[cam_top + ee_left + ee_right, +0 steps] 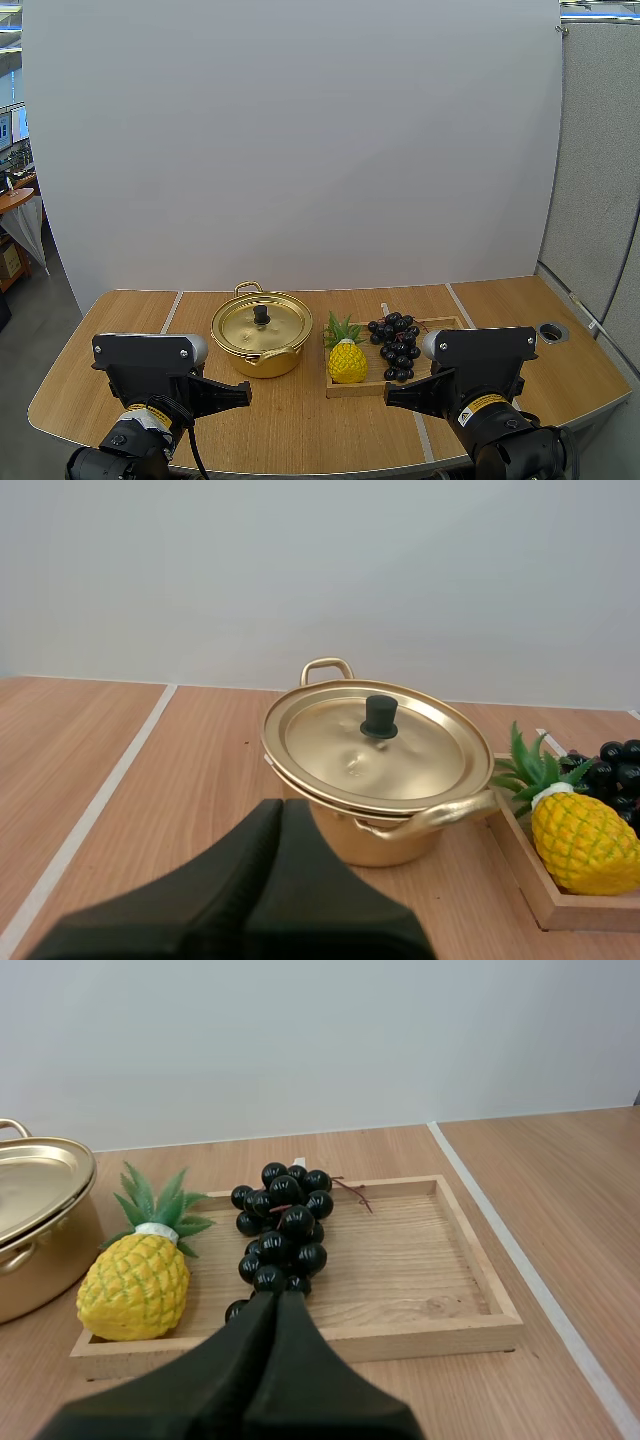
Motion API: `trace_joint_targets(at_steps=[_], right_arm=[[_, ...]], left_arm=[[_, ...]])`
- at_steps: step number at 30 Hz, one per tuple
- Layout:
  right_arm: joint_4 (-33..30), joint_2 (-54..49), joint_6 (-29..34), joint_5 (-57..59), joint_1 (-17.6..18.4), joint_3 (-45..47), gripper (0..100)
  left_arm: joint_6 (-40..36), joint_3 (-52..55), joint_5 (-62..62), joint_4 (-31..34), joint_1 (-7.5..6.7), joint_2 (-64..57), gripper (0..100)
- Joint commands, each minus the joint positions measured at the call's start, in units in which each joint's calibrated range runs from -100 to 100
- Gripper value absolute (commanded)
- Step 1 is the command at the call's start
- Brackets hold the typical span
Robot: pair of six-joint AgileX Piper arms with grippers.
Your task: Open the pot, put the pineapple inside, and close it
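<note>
A golden pot (pixel 262 346) (pixel 380 780) stands on the table with its lid (pixel 261 322) (pixel 375 742) on, a black knob (pixel 379 716) at the centre. To its right a yellow pineapple (pixel 347 357) (pixel 580 830) (pixel 137 1275) lies at the left end of a wooden tray (pixel 440 325) (pixel 420 1260). My left gripper (pixel 243 396) (pixel 281 815) is shut, in front of the pot. My right gripper (pixel 393 398) (pixel 279 1305) is shut too, at the tray's near edge in front of the grapes.
A bunch of dark grapes (pixel 396 345) (pixel 280 1235) lies in the tray beside the pineapple. A round metal-rimmed hole (pixel 552 331) sits near the table's right edge. Bare wood stretches left of the pot and right of the tray.
</note>
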Motion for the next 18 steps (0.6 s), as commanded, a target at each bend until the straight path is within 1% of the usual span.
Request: trace_joint_targets(at_steps=[1,18], right_arm=[[0.0,-0.3,-0.5,-0.6,-0.3,0.0,0],[0.4,-0.3,-0.5,-0.4,-0.3,0.0,0]], left_arm=[[-0.3,0.1,0.1,0.5,-0.22,-0.2,0],[-0.3,0.1,0.1,0.5,-0.22,-0.2,0]])
